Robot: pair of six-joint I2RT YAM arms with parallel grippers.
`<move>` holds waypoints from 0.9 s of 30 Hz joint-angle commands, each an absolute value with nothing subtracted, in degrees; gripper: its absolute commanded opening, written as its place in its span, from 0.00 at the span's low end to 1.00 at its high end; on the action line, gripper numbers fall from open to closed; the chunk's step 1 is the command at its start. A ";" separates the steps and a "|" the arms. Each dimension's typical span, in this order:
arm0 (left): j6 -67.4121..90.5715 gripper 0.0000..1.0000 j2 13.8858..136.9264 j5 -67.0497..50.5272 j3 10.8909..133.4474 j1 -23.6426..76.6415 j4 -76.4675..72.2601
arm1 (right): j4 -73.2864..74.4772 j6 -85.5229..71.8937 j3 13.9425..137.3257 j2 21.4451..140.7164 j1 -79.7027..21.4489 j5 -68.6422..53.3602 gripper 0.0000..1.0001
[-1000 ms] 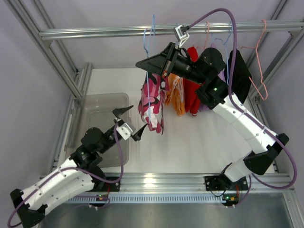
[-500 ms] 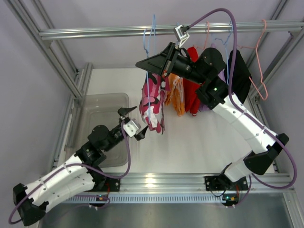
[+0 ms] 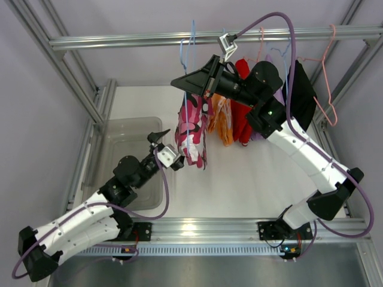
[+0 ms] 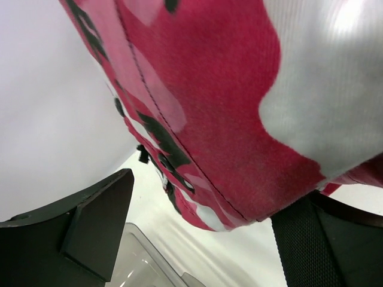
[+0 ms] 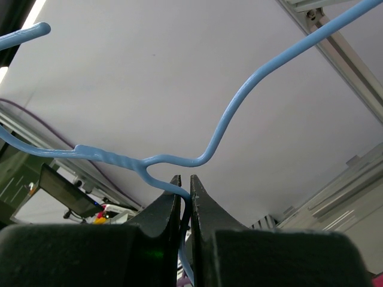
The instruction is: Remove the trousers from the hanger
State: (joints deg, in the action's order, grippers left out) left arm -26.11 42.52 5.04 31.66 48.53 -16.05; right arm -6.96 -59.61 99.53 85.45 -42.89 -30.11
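The pink-white-black camouflage trousers (image 3: 190,131) hang from a blue wire hanger (image 3: 189,48) on the top rail. In the left wrist view their cloth (image 4: 227,101) fills the upper frame, its lower hem between my spread fingers. My left gripper (image 3: 168,148) is open at the trousers' lower left edge. My right gripper (image 3: 195,84) is shut on the blue hanger's wire (image 5: 179,160) just below its twisted neck, above the trousers. The orange trousers with white blotches (image 3: 220,119) hang just to the right.
A clear plastic bin (image 3: 128,158) sits on the table at the left, under my left arm. Red, purple and black garments (image 3: 299,89) and a pink hanger (image 3: 328,78) hang further right on the rail (image 3: 119,40). Metal frame posts stand on both sides.
My left gripper has moved only slightly, staying at the lower edge of the camouflage trousers. The right arm has held still.
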 commanded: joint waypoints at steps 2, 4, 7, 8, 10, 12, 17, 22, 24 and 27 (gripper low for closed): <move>-25.32 0.94 37.54 2.37 31.82 48.78 -16.62 | -16.17 -58.54 101.25 81.04 -42.36 -30.50 0.00; -24.70 0.95 36.65 2.46 31.73 48.78 -14.42 | -16.08 -58.54 101.08 80.95 -42.36 -30.41 0.00; -24.87 0.96 35.68 3.25 31.82 48.78 -13.45 | -16.08 -58.54 101.34 81.03 -42.36 -30.41 0.00; -25.13 0.96 35.51 3.25 31.82 48.78 -13.45 | -16.00 -58.54 101.34 81.12 -42.36 -30.32 0.00; -25.40 0.96 35.33 3.16 31.82 48.78 -13.45 | -15.91 -58.54 101.51 81.21 -42.36 -30.32 0.00; -25.58 0.96 35.42 2.29 31.73 48.78 -13.54 | -15.91 -58.36 101.78 81.39 -42.28 -30.32 0.00; -26.01 0.96 34.37 -2.43 31.64 48.78 -11.79 | -15.21 -57.83 102.66 81.47 -42.36 -30.23 0.00; -24.53 0.96 33.92 -0.71 31.38 48.78 -10.63 | -15.38 -58.09 102.66 81.56 -42.36 -30.32 0.00; -24.17 0.96 33.84 1.41 31.46 48.78 -10.29 | -15.29 -58.01 102.39 81.30 -42.36 -30.23 0.00; -24.26 0.96 33.92 2.02 31.20 48.78 -10.72 | -15.21 -58.09 102.04 81.12 -42.36 -30.24 0.00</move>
State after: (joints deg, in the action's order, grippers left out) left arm -25.08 34.26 0.73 31.59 48.53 -9.82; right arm -6.81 -59.59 99.35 85.23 -42.85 -30.28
